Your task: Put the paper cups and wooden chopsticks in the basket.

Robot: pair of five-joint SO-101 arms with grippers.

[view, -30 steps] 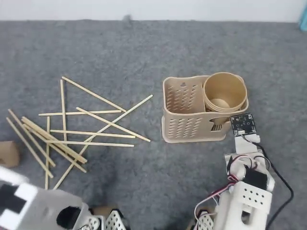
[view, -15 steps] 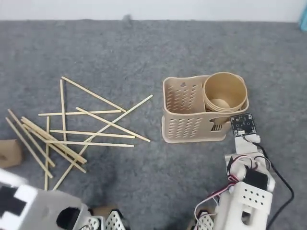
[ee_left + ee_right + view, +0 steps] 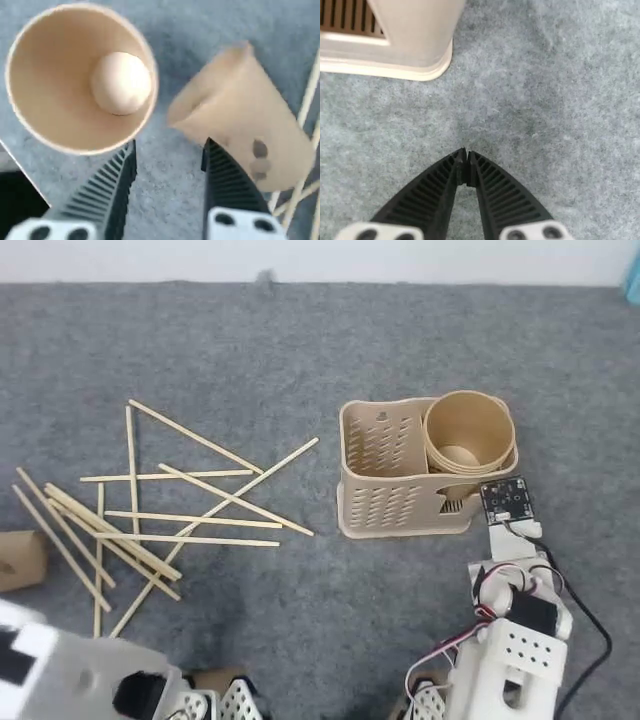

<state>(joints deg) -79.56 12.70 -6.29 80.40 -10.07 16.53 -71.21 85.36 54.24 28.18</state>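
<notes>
Count first: one basket (image 3: 390, 505), tan and slotted, with two compartments, standing on the grey carpeted desk (image 3: 330, 350). Its right-hand compartment holds nested cups (image 3: 468, 430); at least two rims show, and the exact number inside is hard to tell. The other compartment of the basket holds nothing.

Left of the basket lie the chopsticks (image 3: 190, 520), about a dozen, criss-crossed in a loose heap, so the count is rough. The nearest tip reaches close to the basket's left wall. Farther left, past the heap, a loose cup (image 3: 20, 560) lies on the desk.

On to the left tool (image 3: 170, 144): it is part open, with bare desk between its fingers. Two cups sit by it, a mouth-up cup (image 3: 80, 80) off one finger and a tipped cup (image 3: 245, 110) beside the other. Whether either touches a finger, I can't tell. The tipped cup carries a few dark marks, too blurred to read.

The right tool (image 3: 466, 157) is pressed together, holding nothing, low over the desk just in front of the basket's corner (image 3: 395, 45).
</notes>
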